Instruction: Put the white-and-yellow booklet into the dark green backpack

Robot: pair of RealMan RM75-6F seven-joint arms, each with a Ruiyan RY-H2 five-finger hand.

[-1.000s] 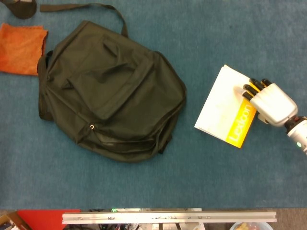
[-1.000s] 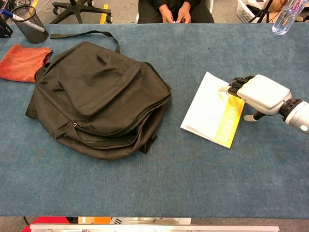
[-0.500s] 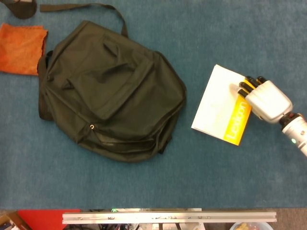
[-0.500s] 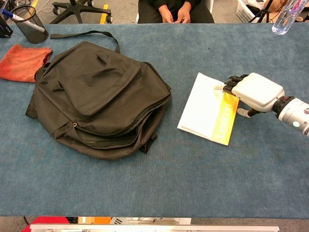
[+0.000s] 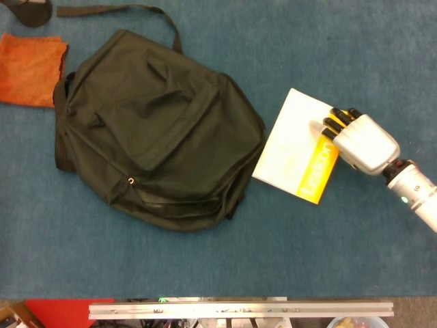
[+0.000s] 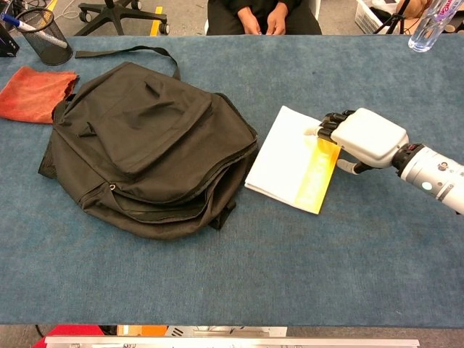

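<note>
White-yellow booklet [image 5: 295, 149]: flat, near corner just beside backpack [image 5: 157, 130], long axis angled toward it
right hand [image 5: 360, 142]: grasping booklet's far edge
left hand: out of view

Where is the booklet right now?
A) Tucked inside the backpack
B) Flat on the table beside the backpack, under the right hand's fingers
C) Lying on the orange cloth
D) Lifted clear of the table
B: the booklet lies flat on the blue table just right of the backpack, with the right hand resting its fingers on it.
</note>
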